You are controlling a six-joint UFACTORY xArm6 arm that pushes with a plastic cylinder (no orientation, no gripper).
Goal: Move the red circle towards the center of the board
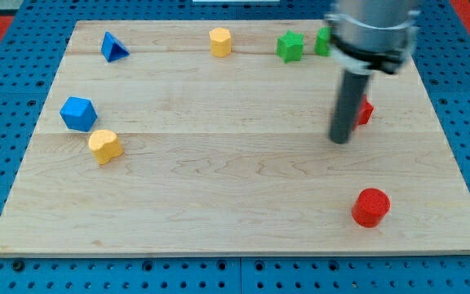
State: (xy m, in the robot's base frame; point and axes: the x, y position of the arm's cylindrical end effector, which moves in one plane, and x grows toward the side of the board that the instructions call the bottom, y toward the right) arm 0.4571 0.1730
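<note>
The red circle (371, 207) is a short red cylinder lying near the view's bottom right of the wooden board (219, 163). My tip (341, 140) rests on the board above and a little left of it, well apart from it. A second red block (365, 112), its shape mostly hidden, sits just right of the rod, close beside it.
A blue triangle (113, 47) lies at the top left. A yellow hexagon (220, 41) lies at the top middle. A green star (290, 46) and another green block (323, 41), partly hidden by the arm, lie at the top right. A blue block (78, 113) and a yellow heart (104, 145) lie at the left.
</note>
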